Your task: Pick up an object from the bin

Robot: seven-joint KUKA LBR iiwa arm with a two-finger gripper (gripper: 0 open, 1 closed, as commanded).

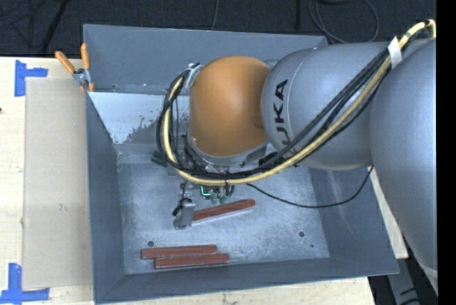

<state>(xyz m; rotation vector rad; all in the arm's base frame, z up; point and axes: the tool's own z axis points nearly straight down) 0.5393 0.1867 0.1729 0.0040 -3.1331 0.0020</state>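
Slats of some reddish-brown stuff were all I could see in the bin [135,175]. One angled slat [226,209] lay near the middle of the floor, and a pair of slats [184,256] lay side by side, touching, close to the near wall. The gripper [185,213] hung low under the arm's orange cover [224,107], right at the left end of the angled slat. From where I stood I could not tell whether it was clenched or released, nor whether it had that end in hold.

The angled slat looked to me thin, flat, stiff and light, likely wood or plastic, and not fragile. Lying flat on the metal, it offered little to get under. I judged the best place to pinch was across its narrow width, on the two long edges. A hold at the very end might let it pivot and droop on lifting, whereas nearer the middle it should hang level. Pushed from one side only, it could well skate along the floor.
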